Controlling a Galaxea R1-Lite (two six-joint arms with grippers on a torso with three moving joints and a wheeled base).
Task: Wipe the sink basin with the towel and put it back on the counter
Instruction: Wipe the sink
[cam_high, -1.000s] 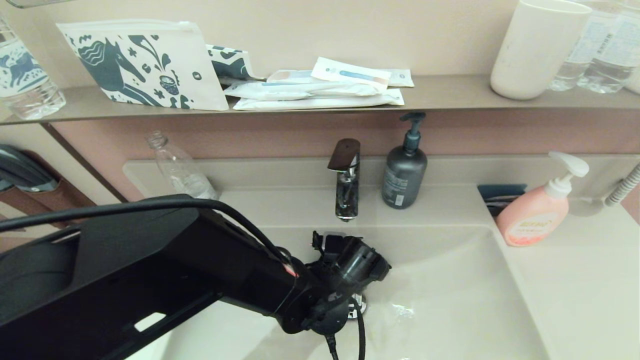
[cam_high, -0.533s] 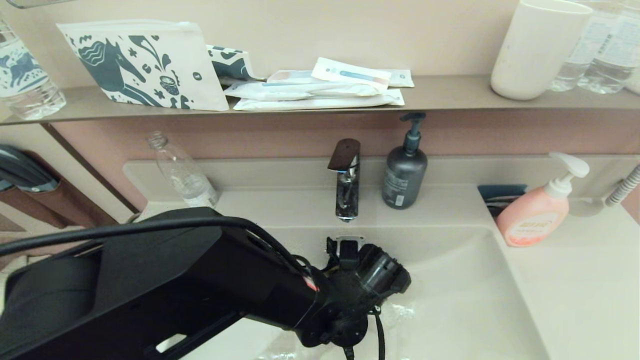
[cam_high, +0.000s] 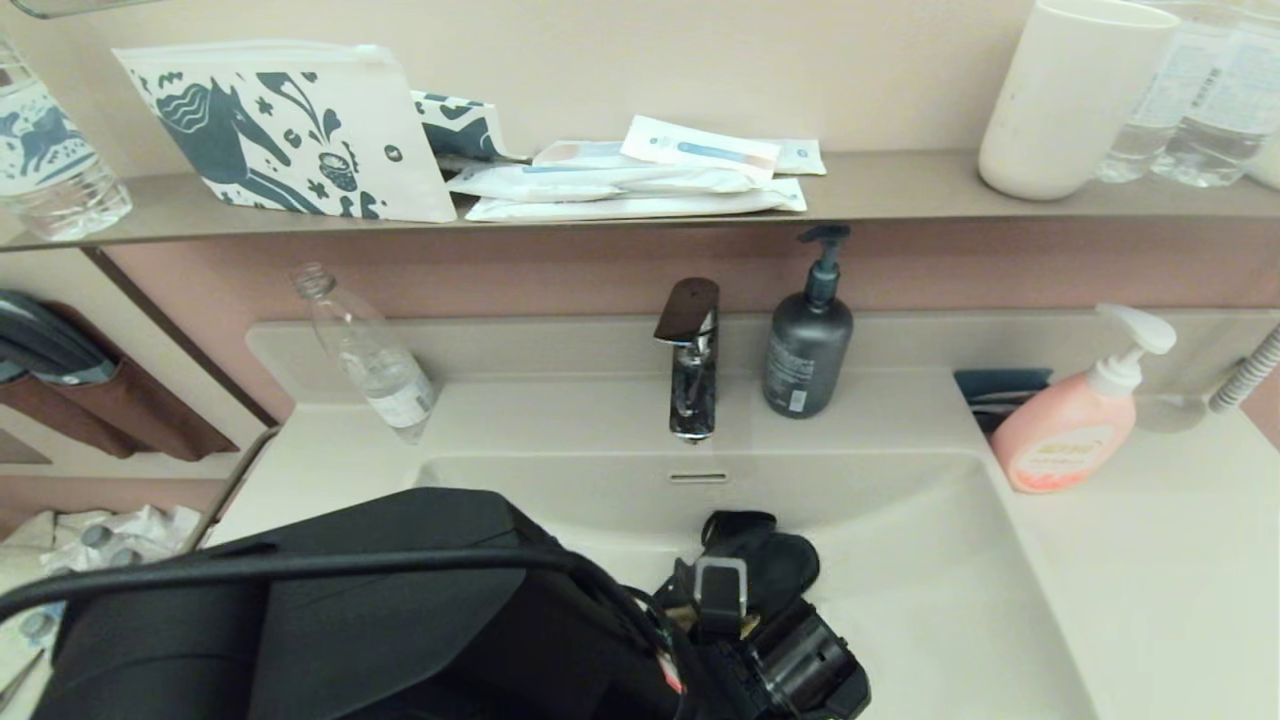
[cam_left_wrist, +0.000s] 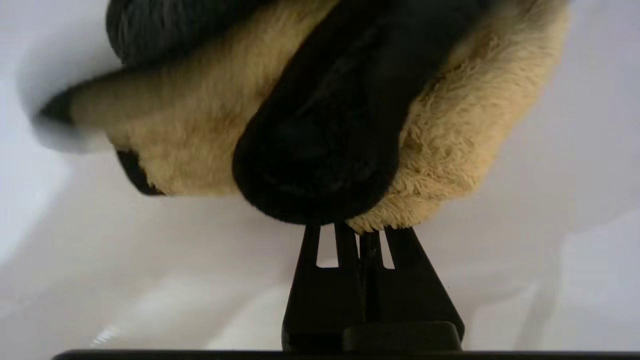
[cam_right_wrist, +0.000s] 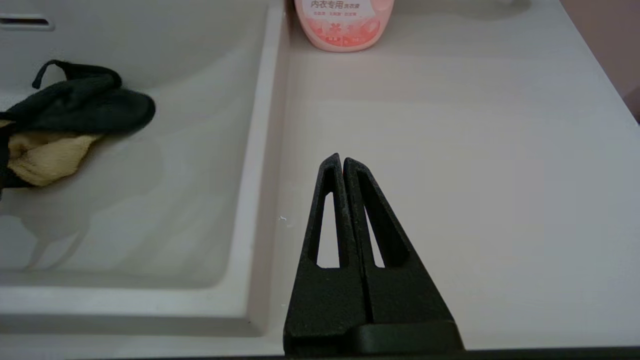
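Towel (cam_left_wrist: 450, 135) sits pinched in our left gripper (cam_left_wrist: 359, 231), whose jaws are clamped on the cloth's edge, yellow pile and black backing bunched just past the tips. From the head view we see that gripper low inside the basin (cam_high: 930, 560), in front of the overflow slot (cam_high: 697, 477) and below the faucet (cam_high: 690, 355), with the towel's black side (cam_high: 765, 560) showing above the wrist. The cloth rests against the basin's glossy floor. Our left arm (cam_high: 350, 610) fills the lower left of the head view.

Our right gripper (cam_right_wrist: 342, 162) is parked above the counter (cam_right_wrist: 475, 150), on the right of the basin, jaws pressed together on nothing. From its camera we see the towel (cam_right_wrist: 65, 125) inside the bowl, black fold above yellow, its thin loop (cam_right_wrist: 47, 67) sticking up.

A pink soap bottle (cam_high: 1070, 435) stands on the counter at the back right, a grey dispenser (cam_high: 808, 345) beside the faucet, and a clear bottle (cam_high: 365, 350) leans at the back left.
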